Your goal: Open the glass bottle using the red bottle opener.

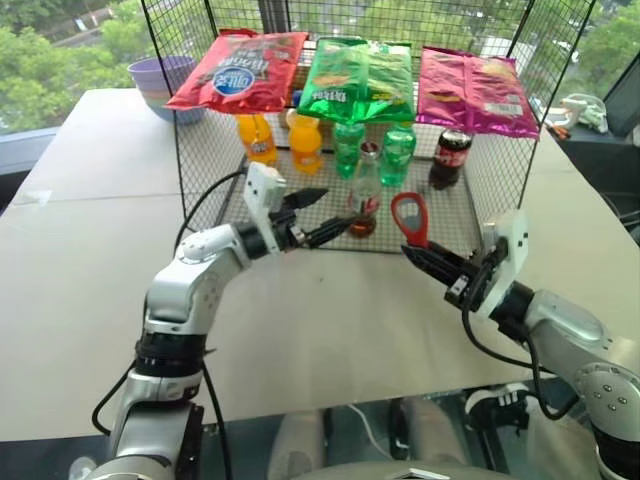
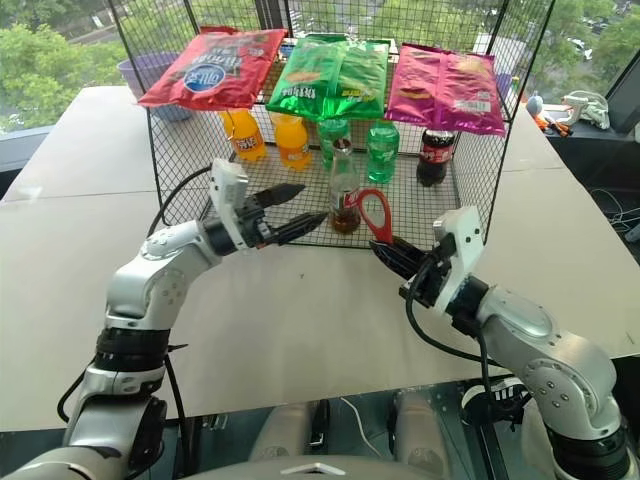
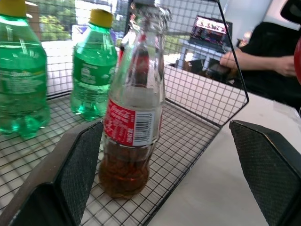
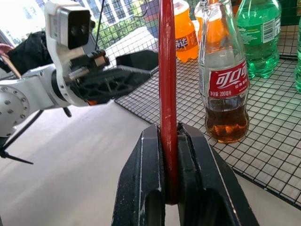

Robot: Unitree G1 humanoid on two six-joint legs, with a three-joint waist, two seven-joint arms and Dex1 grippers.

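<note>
A: While the white table point(image 1: 90, 230) carries everything, what stands on it at the far edge?

B: A black wire rack point(image 1: 200, 150), with three snack bags across its top: red point(image 1: 238, 68), green point(image 1: 360, 78) and pink point(image 1: 472, 90). A lilac bowl point(image 1: 160, 82) sits by the rack's left side.

A: And on the rack's mesh floor?

B: Along the back, two orange soda bottles point(image 1: 305, 143), two green plastic bottles point(image 1: 398, 152) and a dark cola bottle with a red label point(image 1: 450, 158). The glass bottle point(image 1: 365, 190) stands upright near the floor's front edge, about the middle, partly filled with brown cola.

A: The left gripper point(image 1: 325, 215)?

B: Fingers spread wide, holding nothing, level at the rack's front edge just left of the glass bottle, not touching it.

A: The right gripper point(image 4: 171, 141)?

B: Clamped on the handle of the red bottle opener point(image 1: 410, 218), whose ring head points up, just right of the glass bottle and clear of it.
</note>
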